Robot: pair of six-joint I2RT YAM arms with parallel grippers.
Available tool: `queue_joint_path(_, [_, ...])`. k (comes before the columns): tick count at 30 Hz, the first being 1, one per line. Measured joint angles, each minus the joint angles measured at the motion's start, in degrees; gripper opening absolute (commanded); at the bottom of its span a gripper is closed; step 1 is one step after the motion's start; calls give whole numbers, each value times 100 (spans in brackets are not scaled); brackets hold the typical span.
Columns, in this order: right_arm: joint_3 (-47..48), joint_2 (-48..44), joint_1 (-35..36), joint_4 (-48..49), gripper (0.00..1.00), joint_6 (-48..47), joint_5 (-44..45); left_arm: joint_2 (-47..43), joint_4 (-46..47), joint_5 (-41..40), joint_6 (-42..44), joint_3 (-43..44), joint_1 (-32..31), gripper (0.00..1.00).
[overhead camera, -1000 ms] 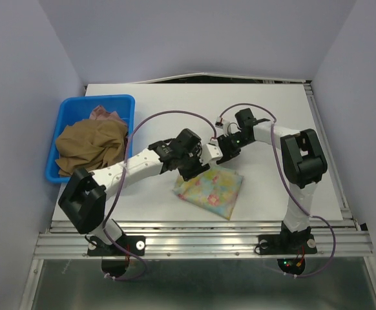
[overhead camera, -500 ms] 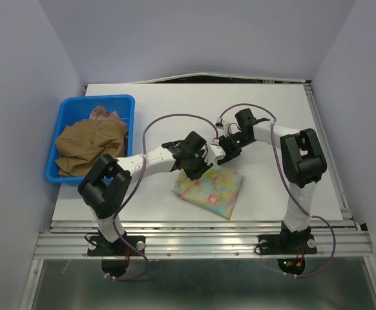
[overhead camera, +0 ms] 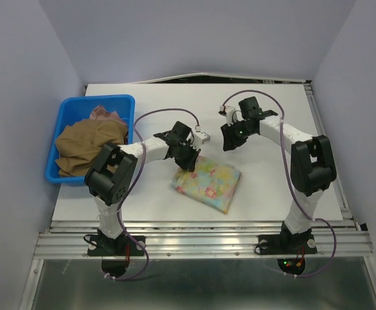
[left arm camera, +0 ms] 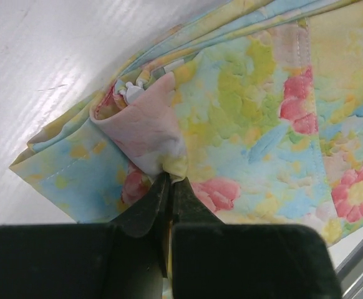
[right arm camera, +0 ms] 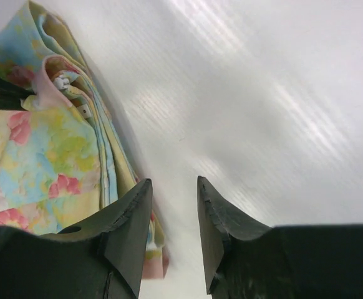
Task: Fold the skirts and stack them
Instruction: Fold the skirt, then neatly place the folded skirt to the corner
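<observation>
The pastel yellow-blue skirt with pink flowers (overhead camera: 207, 184) lies folded on the white table, near the front middle. My left gripper (overhead camera: 191, 159) is at its far-left corner, shut on a pinch of the skirt's cloth (left arm camera: 163, 146). My right gripper (overhead camera: 229, 143) is open and empty, above bare table just beyond the skirt's far edge (right arm camera: 100, 134). The brown pleated skirt (overhead camera: 88, 145) fills the blue bin. The dusty pink skirt (overhead camera: 104, 115) shows at the bin's far end.
The blue plastic bin (overhead camera: 57, 123) stands at the table's left edge. The white table (overhead camera: 272, 187) is bounded by grey walls left and right and a metal rail at the front.
My left gripper moved down to the skirt's far-left corner. My right gripper pulled away from the skirt, up and to the right. The skirt's far corner shifted slightly.
</observation>
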Motion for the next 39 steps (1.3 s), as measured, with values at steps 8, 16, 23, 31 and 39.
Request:
queue_joint_path(8, [256, -1228, 9, -184, 44, 146, 271, 107, 74, 487, -289, 48, 487, 44])
queue_joint_path(16, [-855, -1937, 798, -409, 63, 664, 94, 15, -9, 717, -321, 177, 702, 82])
queue_joint_path(23, [-1123, -1486, 1464, -116, 65, 1222, 361, -1325, -160, -52, -299, 190, 745, 98])
queue_joint_path(31, [-1091, -476, 1467, 68, 65, 925, 916, -2820, -109, -636, -85, 190, 966, 98])
queue_joint_path(39, [-1121, -575, 275, -352, 67, -1226, 1198, -3134, -501, -603, 328, 33, 1104, 98])
